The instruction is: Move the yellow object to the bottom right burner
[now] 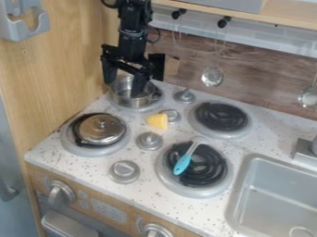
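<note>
My end effector (125, 81) hangs wide open above the metal pot (131, 95); the yellow cup (158, 121) lies below it, view-right.

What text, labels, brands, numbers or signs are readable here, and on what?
No text can be read with certainty.
Front panel, between the left knob and right knob: faint digit-like marks, too blurred to quote.
Small round buttons beside it: any signs too small to read.
Yellow object: no text I can make out.
</note>
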`<state>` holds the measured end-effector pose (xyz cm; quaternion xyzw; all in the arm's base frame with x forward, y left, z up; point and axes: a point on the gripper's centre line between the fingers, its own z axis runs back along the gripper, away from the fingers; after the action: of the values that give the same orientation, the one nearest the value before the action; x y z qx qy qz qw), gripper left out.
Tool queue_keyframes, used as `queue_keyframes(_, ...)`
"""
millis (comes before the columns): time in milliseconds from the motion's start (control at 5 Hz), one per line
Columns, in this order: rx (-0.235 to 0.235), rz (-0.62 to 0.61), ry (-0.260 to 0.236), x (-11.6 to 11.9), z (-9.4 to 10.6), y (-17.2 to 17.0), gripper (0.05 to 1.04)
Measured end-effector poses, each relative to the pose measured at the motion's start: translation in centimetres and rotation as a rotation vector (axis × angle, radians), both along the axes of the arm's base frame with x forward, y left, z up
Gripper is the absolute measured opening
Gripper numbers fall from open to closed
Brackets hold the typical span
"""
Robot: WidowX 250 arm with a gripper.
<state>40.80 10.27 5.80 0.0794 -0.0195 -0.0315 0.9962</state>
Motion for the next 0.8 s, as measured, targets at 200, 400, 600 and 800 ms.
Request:
queue_keyframes(200, -0.012, -0.002, 0.054, -0.5, -2.0, -0.2, 0.998)
queue_keyframes(400, -0.023, -0.034, 0.091, 0.0, -3.7, -0.7, 0.998)
queue_keyframes(600, -0.027, -0.085, 0.103, 1.2, -4.4, -2.0, 0.999)
queue_keyframes(800, -0.045, -0.126, 0.097, 2.6, -5.1, -3.3, 0.998)
